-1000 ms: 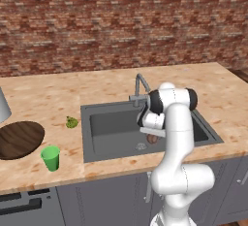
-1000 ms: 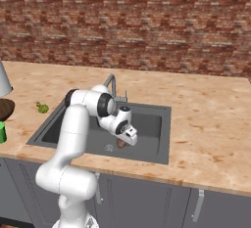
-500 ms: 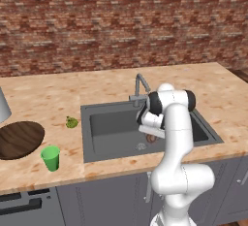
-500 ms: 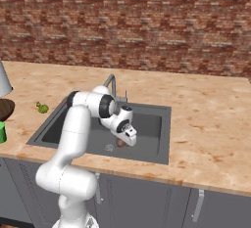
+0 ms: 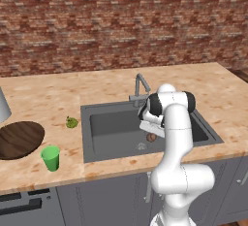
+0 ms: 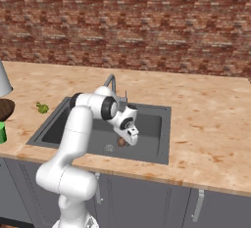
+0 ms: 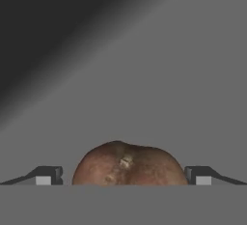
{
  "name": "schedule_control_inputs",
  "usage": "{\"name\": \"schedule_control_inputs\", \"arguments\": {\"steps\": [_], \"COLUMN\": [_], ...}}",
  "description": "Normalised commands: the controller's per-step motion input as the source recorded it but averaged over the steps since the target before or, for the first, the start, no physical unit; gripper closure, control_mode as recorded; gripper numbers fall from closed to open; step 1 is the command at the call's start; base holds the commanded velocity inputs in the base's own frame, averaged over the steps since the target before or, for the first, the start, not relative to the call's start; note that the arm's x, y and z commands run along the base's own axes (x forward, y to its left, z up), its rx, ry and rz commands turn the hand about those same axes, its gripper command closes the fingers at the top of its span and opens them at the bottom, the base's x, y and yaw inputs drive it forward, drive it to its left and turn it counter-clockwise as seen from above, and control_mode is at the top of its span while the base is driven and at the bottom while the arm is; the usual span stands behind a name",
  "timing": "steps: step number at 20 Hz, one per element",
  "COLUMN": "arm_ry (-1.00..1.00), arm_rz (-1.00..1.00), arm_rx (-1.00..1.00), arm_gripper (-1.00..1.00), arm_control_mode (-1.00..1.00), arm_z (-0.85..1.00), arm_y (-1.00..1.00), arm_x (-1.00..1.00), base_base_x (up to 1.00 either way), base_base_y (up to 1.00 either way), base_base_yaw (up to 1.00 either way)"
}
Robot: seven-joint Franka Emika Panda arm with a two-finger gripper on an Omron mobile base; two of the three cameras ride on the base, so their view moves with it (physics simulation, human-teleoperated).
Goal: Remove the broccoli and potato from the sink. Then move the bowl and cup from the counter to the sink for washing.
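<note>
Hand view: the hand (image 7: pixel 123 178), fingers spread wide and gripping nothing, is straddling the potato (image 7: pixel 129 163), which is lying on the sink (image 7: pixel 144 64) floor squarely between the two fingertips, its long axis running from one fingertip toward the other.

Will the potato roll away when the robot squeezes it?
It might. The potato is a rounded lump on the smooth sink floor, so a push could roll it. It sits between the open fingers, so a centred squeeze should trap it. It looks solid and probably won't squash.
</note>
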Motion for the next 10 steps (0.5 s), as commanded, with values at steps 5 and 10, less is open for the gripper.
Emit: {"name": "schedule_control_inputs", "arguments": {"steps": [5,10], "arm_ry": [0.08,0.10], "arm_rz": [-0.13,-0.14], "arm_rx": [0.08,0.08], "arm_gripper": [1.00,1.00], "arm_control_mode": [-1.00,-1.00], "arm_z": [-0.23,-0.20], "arm_y": [0.21,0.23], "arm_x": [-0.13,-0.21], "base_base_x": [0.00,0.00], "base_base_y": [0.00,0.00], "base_base_yaw": [0.00,0.00]}}
